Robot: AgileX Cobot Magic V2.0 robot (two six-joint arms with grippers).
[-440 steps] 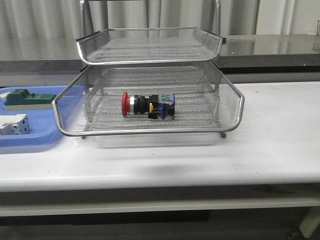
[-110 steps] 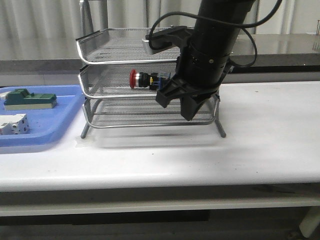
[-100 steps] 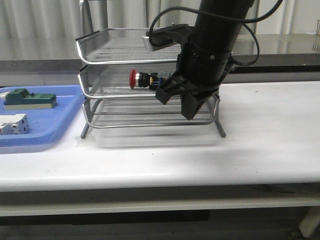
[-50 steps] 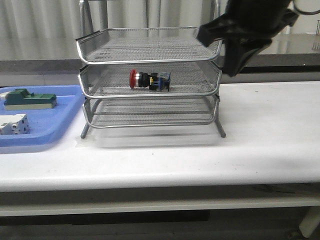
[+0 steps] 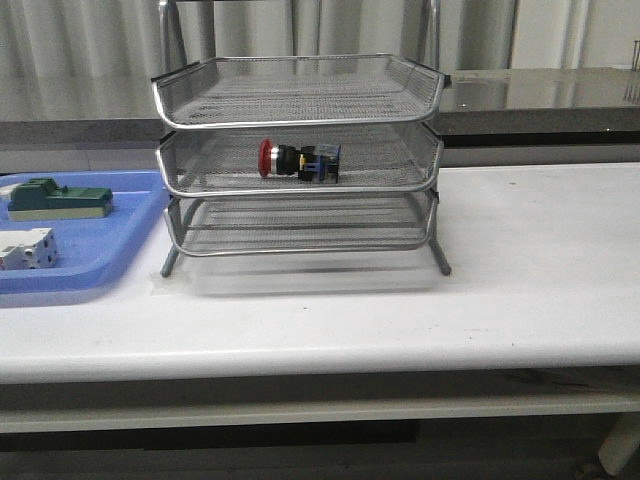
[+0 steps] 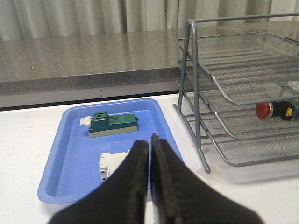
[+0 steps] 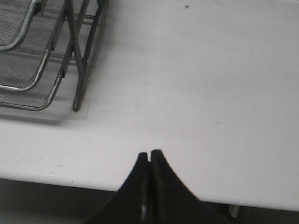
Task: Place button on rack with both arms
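The rack (image 5: 298, 160) stands on the white tabletop (image 5: 520, 290), its three mesh tiers stacked one above another on a metal frame with dark legs. The button (image 5: 298, 160) lies on its side in the middle tier, near that tier's front rim and roughly midway along it. Its red cap points toward the blue tray (image 5: 90, 265), and its black-and-blue body points the other way. The top and bottom tiers of the rack hold nothing that can be seen.

The blue tray sits on the tabletop just beside the rack, on the side the red cap faces. In it lie a green block (image 5: 58, 198) toward the back and a white block (image 5: 26, 249) nearer the front, apart from each other.

No arm shows in the front view. In the left wrist view the left claw (image 6: 151, 140) has its two fingers pressed together with only a hairline slit between them, and nothing is held. Beyond it lie the tray with both blocks, and the rack further off with the button's red cap visible through the mesh of the middle tier.

In the right wrist view the right claw (image 7: 149, 155) is likewise closed, tips touching, empty. It hangs over bare tabletop near the front edge, well apart from the rack, whose leg and lower tier corners show at the edge of that view.
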